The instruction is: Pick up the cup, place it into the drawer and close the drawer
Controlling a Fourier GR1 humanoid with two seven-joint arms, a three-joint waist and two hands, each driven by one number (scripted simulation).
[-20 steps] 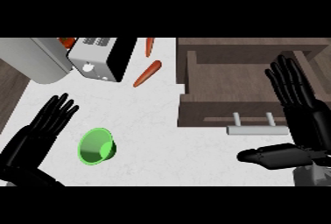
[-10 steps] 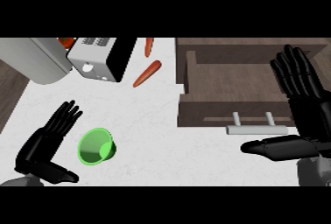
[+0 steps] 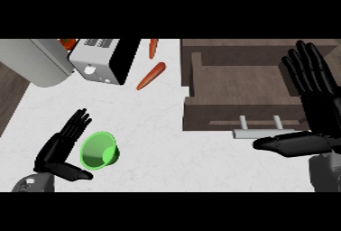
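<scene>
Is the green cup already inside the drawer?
No, the cup sits on the white counter beside the left robot hand, apart from the open drawer.

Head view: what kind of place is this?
Likely a kitchen counter: white marbled countertop, silver-and-black toaster beside an orange carrot, and an open dark wooden drawer with a metal bar handle.

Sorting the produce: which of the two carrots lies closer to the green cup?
The larger carrot, slanted beside the toaster; the smaller carrot lies farther back.
</scene>
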